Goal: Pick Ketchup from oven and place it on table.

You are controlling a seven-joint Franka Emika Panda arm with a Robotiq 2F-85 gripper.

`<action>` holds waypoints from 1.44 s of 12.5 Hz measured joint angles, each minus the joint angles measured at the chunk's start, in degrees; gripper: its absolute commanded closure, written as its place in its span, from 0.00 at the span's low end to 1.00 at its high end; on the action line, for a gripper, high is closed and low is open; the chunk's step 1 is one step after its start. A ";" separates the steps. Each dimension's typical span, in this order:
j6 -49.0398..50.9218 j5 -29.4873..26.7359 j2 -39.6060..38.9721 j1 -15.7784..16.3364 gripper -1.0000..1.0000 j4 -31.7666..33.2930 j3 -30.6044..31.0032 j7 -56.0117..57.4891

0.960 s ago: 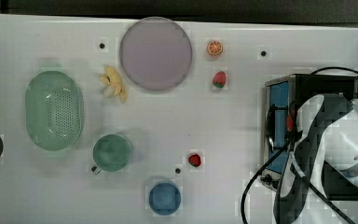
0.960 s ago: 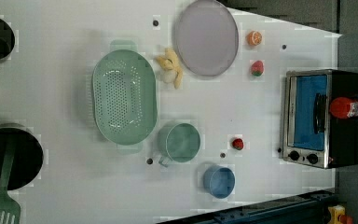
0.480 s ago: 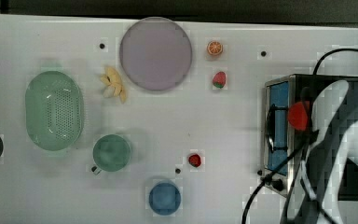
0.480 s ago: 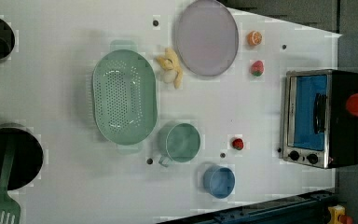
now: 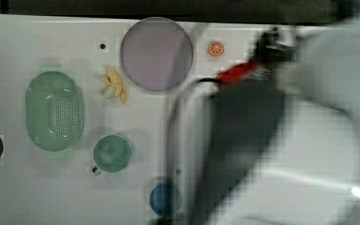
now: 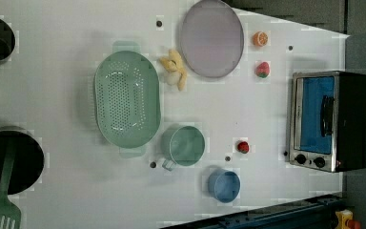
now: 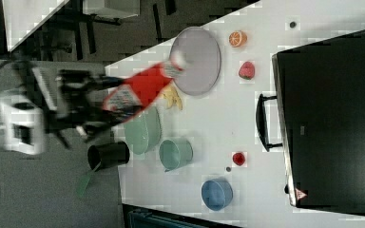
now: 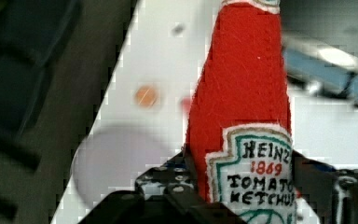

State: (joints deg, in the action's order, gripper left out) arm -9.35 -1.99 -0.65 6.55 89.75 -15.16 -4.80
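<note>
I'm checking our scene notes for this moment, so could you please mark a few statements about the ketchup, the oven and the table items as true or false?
1. The end effector grips the ketchup by its labelled lower half. True.
2. The oven has its door open. False: the left view shows the door shut.
3. The ketchup rests on the table. False: in the right view it is held in the air.
4. A strawberry lies between the orange slice and the oven in the left view. True.
5. The green colander holds the banana. False: the banana lies beside it on the table.
</note>
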 measured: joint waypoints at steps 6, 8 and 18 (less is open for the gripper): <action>-6.05 1.53 -7.45 3.96 0.38 21.49 4.90 -0.67; -19.74 0.94 -6.84 3.34 0.38 33.46 2.65 -0.67; -41.68 2.01 -19.36 3.59 0.00 42.19 5.55 -0.67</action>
State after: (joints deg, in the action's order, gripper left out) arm -51.03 0.02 -20.00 10.14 131.94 -9.62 -5.47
